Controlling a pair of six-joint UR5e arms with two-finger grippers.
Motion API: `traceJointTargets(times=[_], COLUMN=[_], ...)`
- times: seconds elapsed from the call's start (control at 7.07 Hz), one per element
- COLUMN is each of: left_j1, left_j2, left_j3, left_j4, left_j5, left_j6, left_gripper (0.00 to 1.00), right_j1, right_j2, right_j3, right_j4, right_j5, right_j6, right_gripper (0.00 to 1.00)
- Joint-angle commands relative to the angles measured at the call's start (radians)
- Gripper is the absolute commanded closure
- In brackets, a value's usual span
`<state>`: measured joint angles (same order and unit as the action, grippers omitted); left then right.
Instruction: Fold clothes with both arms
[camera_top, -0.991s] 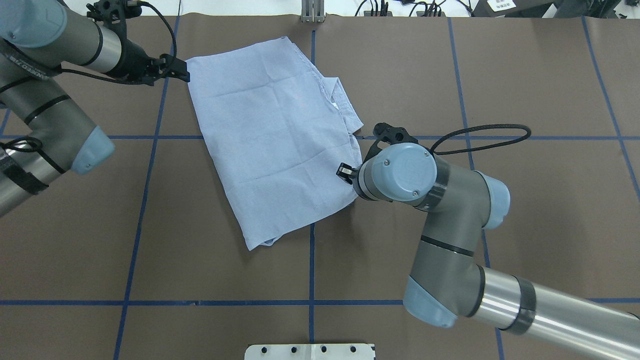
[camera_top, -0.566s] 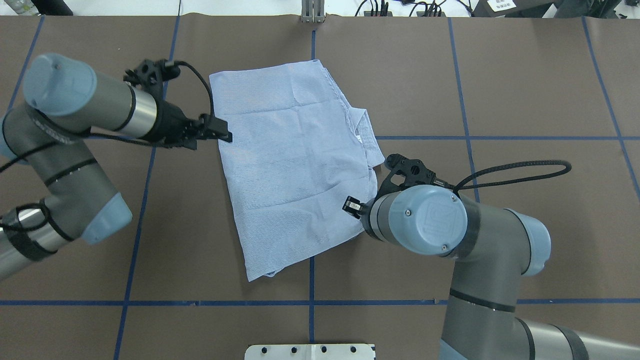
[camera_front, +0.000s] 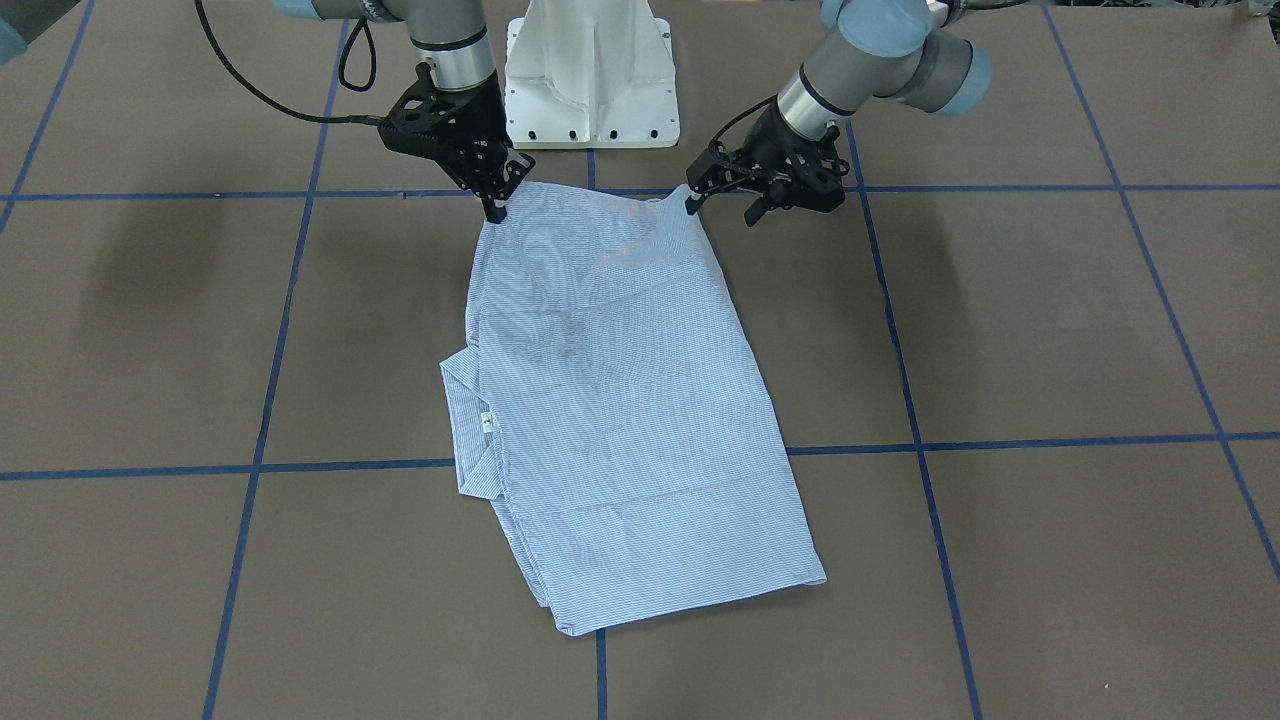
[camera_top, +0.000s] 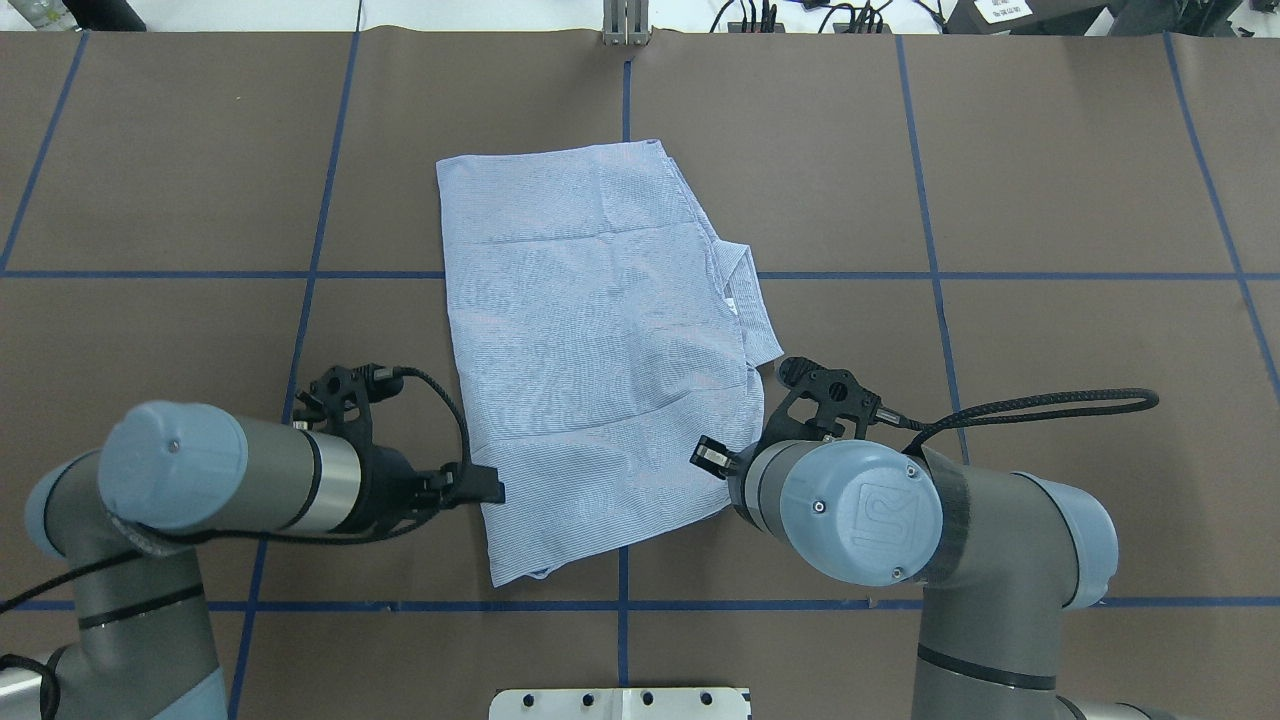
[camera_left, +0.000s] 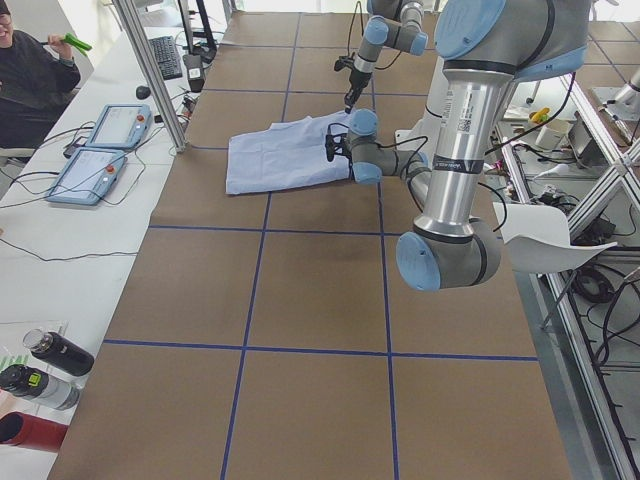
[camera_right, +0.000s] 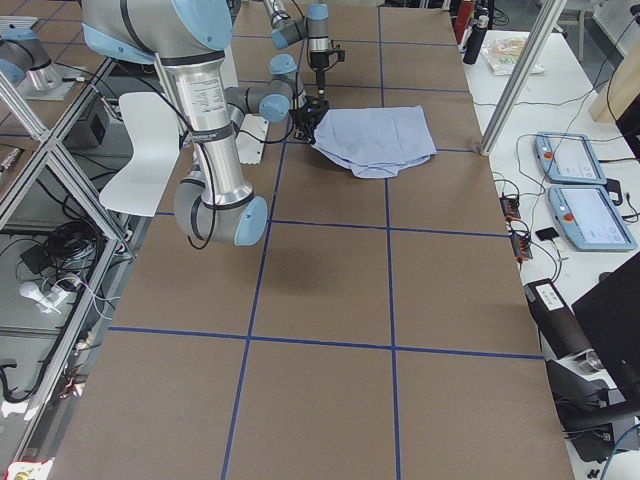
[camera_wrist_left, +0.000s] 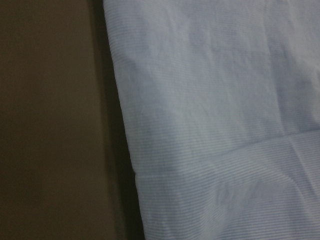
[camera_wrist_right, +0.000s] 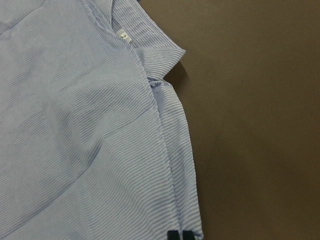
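The light blue striped shirt (camera_top: 590, 350) lies folded on the brown table with its near right corner lifted, its collar and white label (camera_top: 730, 300) on its right side. It also shows in the front view (camera_front: 620, 420). My right gripper (camera_top: 708, 455) is shut on the shirt's right edge near the near corner; its fingertips show in the right wrist view (camera_wrist_right: 180, 236) at the hem. My left gripper (camera_top: 492, 490) is at the shirt's left edge near the near corner. It looks open, and no fingers show in the left wrist view, only the shirt (camera_wrist_left: 225, 125) and the table.
The white pedestal base (camera_front: 590, 70) stands just behind the shirt's near edge. Blue tape lines (camera_top: 620, 605) mark a grid on the table. An operator (camera_left: 30, 70) and teach pendants (camera_left: 100, 150) are beyond the far edge.
My left gripper moved from the shirt's far left corner along its left edge toward the robot. My right gripper pulled the right edge nearer, and the shirt slid and turned with it.
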<state>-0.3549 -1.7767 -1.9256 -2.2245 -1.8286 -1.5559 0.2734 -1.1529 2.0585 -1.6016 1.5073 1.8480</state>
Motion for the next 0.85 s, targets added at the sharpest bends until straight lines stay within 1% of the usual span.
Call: traceJointTargets(times=[0.0,0.14,0.28,0.42,0.57,0.71], left_j1=[0.102,0.114,0.117,0.117,0.117,0.117], left_j2=[0.010,0.003,-0.001,-0.001,-0.006,-0.027], left_j3=[-0.006,-0.003,0.003,0.007,0.007,0.031], left_j4=[0.003,0.003,0.005,0.005,0.006,0.005], left_j5=[0.063,0.080,0.078,0.074,0.069,0.069], left_j6=[-0.076,-0.096,-0.098,-0.098,-0.098,-0.098], left_gripper=[0.04,0.24,0.38,0.42,0.43,0.43], right_j1=[0.000,0.000,0.000,0.000,-0.002,0.000], right_j2=[-0.002,-0.002,-0.002,-0.002,-0.001,-0.002], right_j3=[0.005,0.005,0.005,0.005,0.005,0.005], right_j4=[0.000,0.000,0.000,0.000,0.000,0.000], right_j5=[-0.002,-0.003,-0.003,-0.003,-0.003,-0.003], right_j6=[0.000,0.000,0.000,0.000,0.000,0.000], right_gripper=[1.00,1.00,1.00,1.00,1.00,1.00])
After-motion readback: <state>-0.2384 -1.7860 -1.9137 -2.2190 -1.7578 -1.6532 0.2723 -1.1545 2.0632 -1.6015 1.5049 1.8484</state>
